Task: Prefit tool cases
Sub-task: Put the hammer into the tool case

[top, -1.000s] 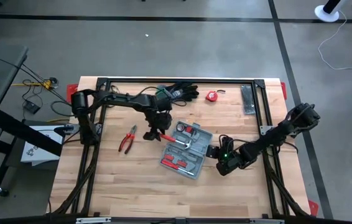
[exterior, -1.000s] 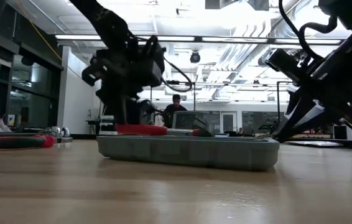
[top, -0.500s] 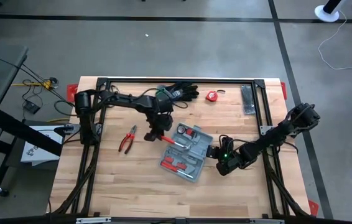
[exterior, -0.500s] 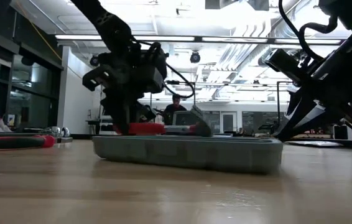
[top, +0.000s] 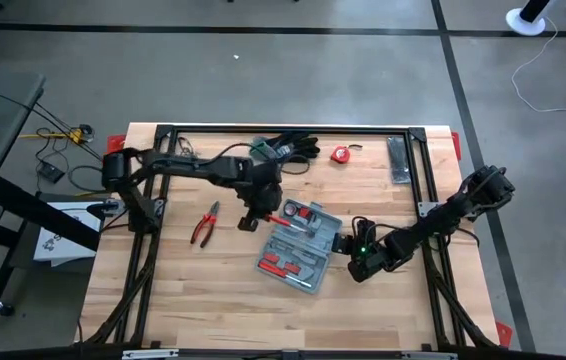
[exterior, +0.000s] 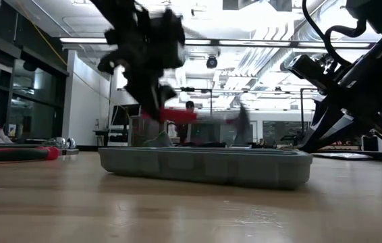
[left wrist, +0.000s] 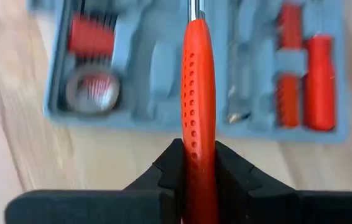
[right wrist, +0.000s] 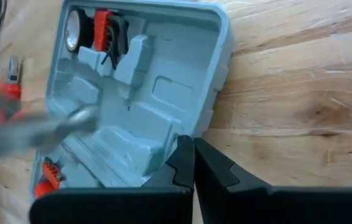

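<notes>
- Open on the table's middle: tool case (top: 299,244), grey-blue, lid back, partly stocked (red-handled pieces in some recesses, tape roll in a corner).
- Clamped on a red-handled tool (left wrist: 198,118): left gripper (left wrist: 197,163), lifted beside the case's left edge.
- Resting by the case's right end: right gripper (right wrist: 193,163), fingers pressed together, empty.
- Unfilled: several moulded recesses; red pliers (top: 203,225) lying out on the wood.
- Judged roughly mid-task, plenty left.

High view: straight down, far. Low view: table level, facing the room. Wrist views: close. All share the case (top: 299,244).
</notes>
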{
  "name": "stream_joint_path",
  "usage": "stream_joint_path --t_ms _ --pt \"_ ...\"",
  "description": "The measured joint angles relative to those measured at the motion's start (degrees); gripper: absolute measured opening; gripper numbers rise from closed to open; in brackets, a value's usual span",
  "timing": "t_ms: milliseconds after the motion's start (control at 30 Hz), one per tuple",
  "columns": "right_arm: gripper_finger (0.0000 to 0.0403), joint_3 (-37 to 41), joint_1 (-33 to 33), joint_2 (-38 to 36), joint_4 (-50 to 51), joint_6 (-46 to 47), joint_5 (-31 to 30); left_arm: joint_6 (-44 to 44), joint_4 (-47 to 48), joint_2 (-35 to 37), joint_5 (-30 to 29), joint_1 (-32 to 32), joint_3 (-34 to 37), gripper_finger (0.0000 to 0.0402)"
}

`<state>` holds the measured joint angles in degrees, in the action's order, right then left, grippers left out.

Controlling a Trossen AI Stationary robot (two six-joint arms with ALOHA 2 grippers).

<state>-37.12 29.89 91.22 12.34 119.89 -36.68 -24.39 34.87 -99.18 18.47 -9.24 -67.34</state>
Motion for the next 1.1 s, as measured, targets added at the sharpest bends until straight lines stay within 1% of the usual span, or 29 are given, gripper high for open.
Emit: stream_joint_path --t_ms 133,200,333,533,633,800,1100 --pt "0.0 0.0 0.0 0.0 0.2 0.1 -0.9 3.3 -4.8 1.6 -4.2 5.9 -0.1 0.0046" --pt "0.0 0.0 0.0 0.0 0.3 0.1 -0.9 4.7 -7.2 1.5 -8.1 9.0 -0.1 0.0046" --pt "0.0 0.0 0.0 0.0 0.3 0.1 -0.9 4.7 -10.0 0.5 -16.8 14.3 0.3 0.0046" --pt "0.0 0.0 0.0 0.0 0.7 0.1 -1.0 4.1 -11.4 -0.1 -22.9 18.1 3.3 0.0046" --pt "0.0 0.0 0.0 0.0 0.9 0.1 -1.1 2.6 -16.3 -0.1 -28.2 20.0 6.0 0.0045" --pt "0.0 0.0 0.0 0.0 1.2 0.1 -1.1 1.8 -18.7 -1.0 -29.0 22.2 6.8 0.0045" --pt "0.0 0.0 0.0 0.0 1.6 0.1 -1.0 1.4 -18.9 -3.0 -28.9 24.8 6.7 0.0045"
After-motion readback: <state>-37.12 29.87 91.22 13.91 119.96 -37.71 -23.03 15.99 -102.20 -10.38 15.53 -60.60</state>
